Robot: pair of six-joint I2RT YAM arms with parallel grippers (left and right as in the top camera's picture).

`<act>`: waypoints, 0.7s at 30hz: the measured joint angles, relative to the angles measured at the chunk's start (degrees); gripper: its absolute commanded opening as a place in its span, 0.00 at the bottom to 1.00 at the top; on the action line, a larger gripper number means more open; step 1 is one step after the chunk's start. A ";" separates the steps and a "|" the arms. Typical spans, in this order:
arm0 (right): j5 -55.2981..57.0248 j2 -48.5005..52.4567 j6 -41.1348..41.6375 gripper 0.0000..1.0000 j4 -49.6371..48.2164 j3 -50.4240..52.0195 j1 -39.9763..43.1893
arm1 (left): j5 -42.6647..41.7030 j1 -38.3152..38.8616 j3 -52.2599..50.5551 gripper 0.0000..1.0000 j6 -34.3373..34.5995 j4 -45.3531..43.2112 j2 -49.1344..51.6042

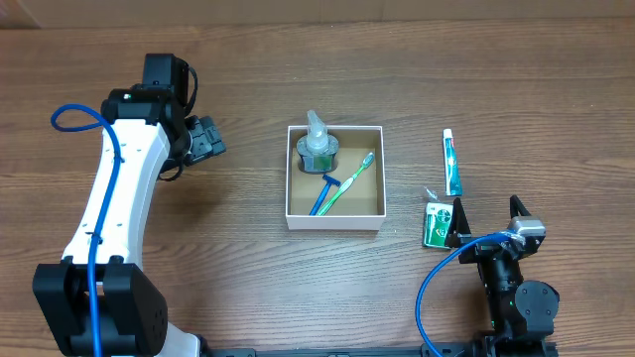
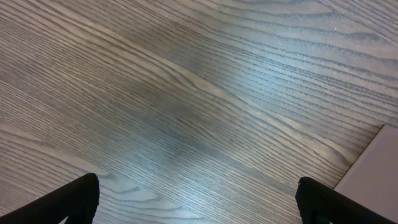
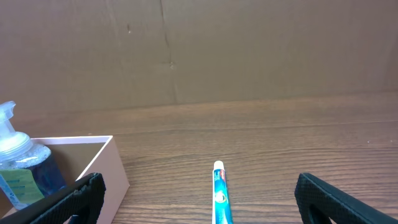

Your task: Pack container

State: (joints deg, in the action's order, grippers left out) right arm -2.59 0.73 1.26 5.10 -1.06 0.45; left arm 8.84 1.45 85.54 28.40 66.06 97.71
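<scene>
The container (image 1: 334,215) is a white square box with a brown inside, mid-table. In it stand a clear bottle with a nozzle cap (image 1: 317,149), a blue razor (image 1: 323,192) and a green toothbrush (image 1: 352,180). A toothpaste tube (image 1: 451,163) lies to its right, a small green packet (image 1: 435,223) below it. My right gripper (image 1: 486,220) is open near the front edge, beside the packet; its wrist view shows the tube (image 3: 219,193) between the fingers (image 3: 199,199) and the box wall (image 3: 109,171). My left gripper (image 1: 206,139) is open over bare wood (image 2: 198,199), left of the box.
A cardboard wall (image 3: 199,50) stands behind the table's far edge. The box corner (image 2: 373,180) shows at the right edge of the left wrist view. Bare wood lies between the left gripper and the box.
</scene>
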 measured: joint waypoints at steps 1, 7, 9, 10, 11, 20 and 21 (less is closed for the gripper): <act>0.00 0.00 -0.04 1.00 -0.02 0.00 0.00 | 0.02 0.00 0.00 1.00 0.00 0.00 0.00; 0.02 0.00 -0.04 1.00 0.00 0.00 0.00 | 0.02 0.00 0.00 1.00 -0.02 0.00 0.00; 0.04 0.00 0.00 1.00 -0.02 0.00 0.00 | 0.02 0.00 0.00 1.00 -0.02 0.00 0.00; 0.02 0.00 -0.02 1.00 -0.02 0.00 0.00 | 0.02 0.00 0.00 1.00 -0.02 0.00 0.00; 0.02 0.00 -0.02 1.00 0.00 0.00 0.00 | 0.02 0.00 0.00 1.00 0.00 0.00 0.00; -1.11 0.00 1.07 1.00 -0.39 0.00 0.00 | 0.02 0.00 0.00 1.00 -0.02 0.00 0.00; -2.32 0.00 1.79 1.00 -0.87 0.00 0.00 | 0.00 0.00 0.00 1.00 0.00 0.00 0.00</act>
State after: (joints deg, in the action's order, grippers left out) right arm -4.91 0.73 3.05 4.23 -1.06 0.45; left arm 8.84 1.45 85.54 28.40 66.06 97.71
